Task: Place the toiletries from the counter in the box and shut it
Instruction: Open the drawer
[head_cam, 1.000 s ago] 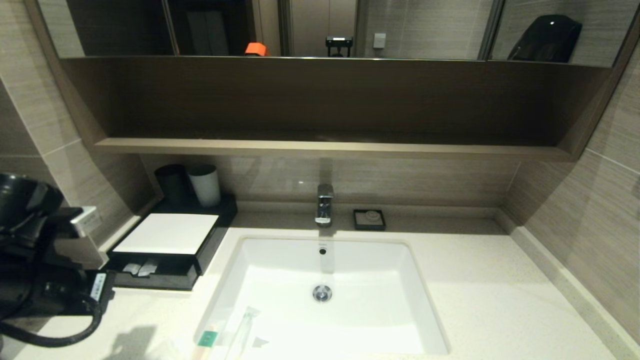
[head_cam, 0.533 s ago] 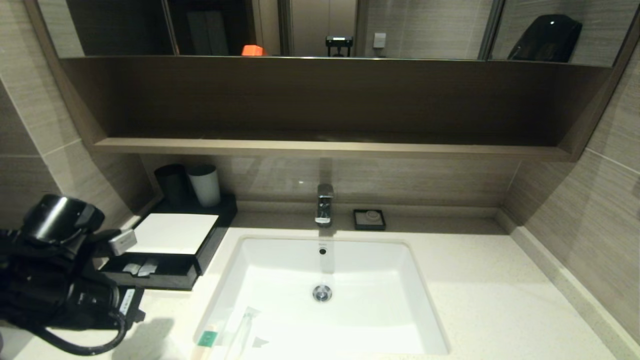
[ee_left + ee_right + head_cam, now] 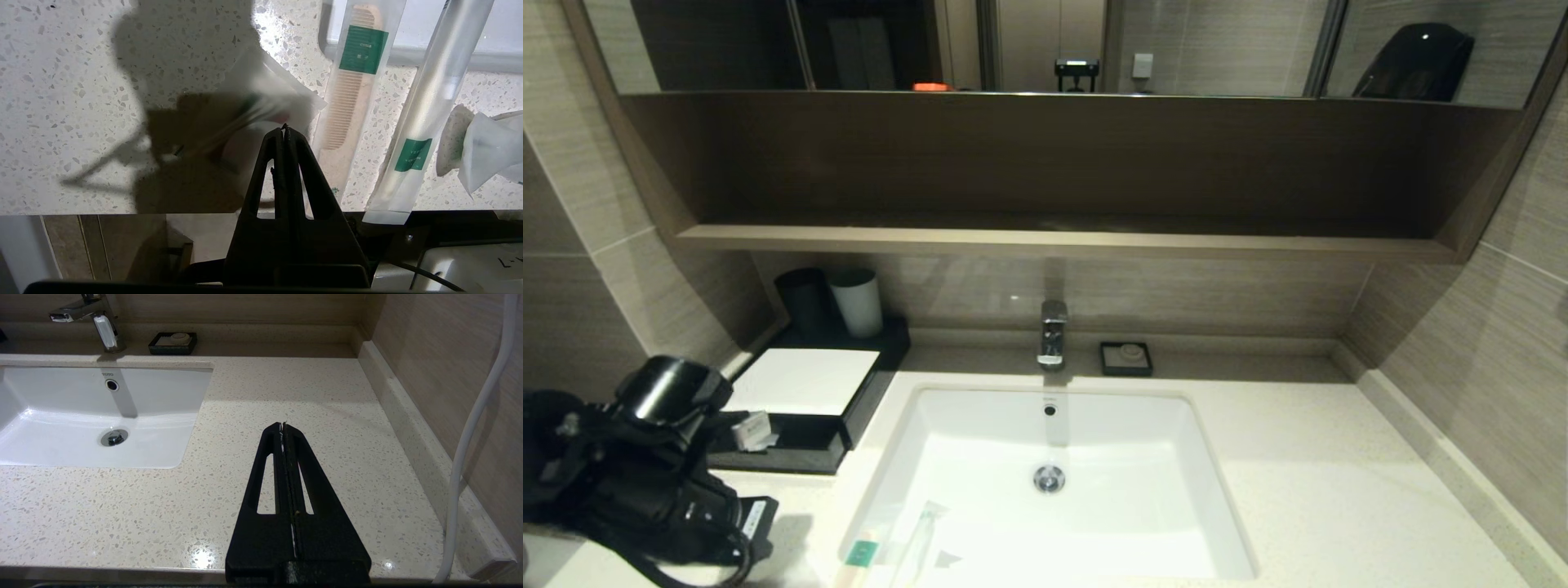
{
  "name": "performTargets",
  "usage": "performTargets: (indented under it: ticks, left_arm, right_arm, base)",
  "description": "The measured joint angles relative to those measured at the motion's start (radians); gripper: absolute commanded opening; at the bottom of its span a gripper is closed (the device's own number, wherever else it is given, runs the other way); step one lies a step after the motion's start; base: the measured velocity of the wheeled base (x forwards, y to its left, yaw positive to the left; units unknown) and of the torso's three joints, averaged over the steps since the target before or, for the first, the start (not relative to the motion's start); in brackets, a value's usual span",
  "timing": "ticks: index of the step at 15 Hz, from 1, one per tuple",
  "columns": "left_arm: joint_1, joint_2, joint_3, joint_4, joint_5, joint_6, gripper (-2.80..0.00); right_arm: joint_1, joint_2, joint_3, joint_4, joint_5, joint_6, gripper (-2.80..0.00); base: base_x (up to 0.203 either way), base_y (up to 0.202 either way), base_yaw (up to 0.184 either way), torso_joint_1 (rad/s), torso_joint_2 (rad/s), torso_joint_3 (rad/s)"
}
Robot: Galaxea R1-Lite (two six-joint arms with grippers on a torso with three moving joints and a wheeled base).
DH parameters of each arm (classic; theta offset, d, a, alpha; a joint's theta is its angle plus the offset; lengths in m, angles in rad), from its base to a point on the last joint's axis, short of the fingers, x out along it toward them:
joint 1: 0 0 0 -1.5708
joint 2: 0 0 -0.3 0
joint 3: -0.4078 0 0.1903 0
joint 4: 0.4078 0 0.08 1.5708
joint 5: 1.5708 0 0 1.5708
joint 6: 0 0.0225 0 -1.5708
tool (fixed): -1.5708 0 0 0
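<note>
The black box [image 3: 805, 382] with a white top stands at the counter's [image 3: 1323, 457] back left, its drawer [image 3: 805, 445] pulled out. My left arm [image 3: 645, 482] hangs low in front of the box. The left gripper [image 3: 284, 127] is shut, with nothing visible between the jaws, just above a blurred clear packet [image 3: 261, 102] near the counter's front edge. Beside it lie a wrapped comb with a teal label [image 3: 355, 77], a long wrapped toothbrush [image 3: 429, 110] and a white packet [image 3: 486, 147]. The comb [image 3: 864, 553] and toothbrush [image 3: 923, 531] overhang the sink's front left rim. My right gripper [image 3: 284, 424] is shut and empty over the counter right of the sink.
The white sink basin [image 3: 1045, 390] fills the middle, with a chrome tap [image 3: 1052, 335] and a small black soap dish [image 3: 1125, 358] behind it. A black cup [image 3: 805, 298] and a white cup [image 3: 858, 302] stand behind the box. A brown shelf [image 3: 1054, 238] overhangs. Walls close both sides.
My left arm has come down over the counter's front left by the packets. The right arm has not moved.
</note>
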Motion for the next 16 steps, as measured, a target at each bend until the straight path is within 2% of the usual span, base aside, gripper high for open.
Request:
performTargets:
  ticks: [5,9,16]
  left_arm:
    - [0.001,0.064,0.039,-0.029,0.003,0.000,-2.80]
    - [0.004,0.091,0.043,-0.110,0.003,-0.003,-2.80]
    - [0.084,0.105,0.022,-0.178,0.011,0.008,-2.80]
  right_arm:
    - [0.000,0.000,0.000,0.000,0.000,0.000,-2.80]
    - [0.000,0.000,0.000,0.000,0.000,0.000,-2.80]
    - [0.000,0.000,0.000,0.000,0.000,0.000,-2.80]
  base:
    - [0.000,0.000,0.000,0.000,0.00,0.000]
    - [0.000,0.000,0.000,0.000,0.00,0.000]
    - [0.000,0.000,0.000,0.000,0.00,0.000]
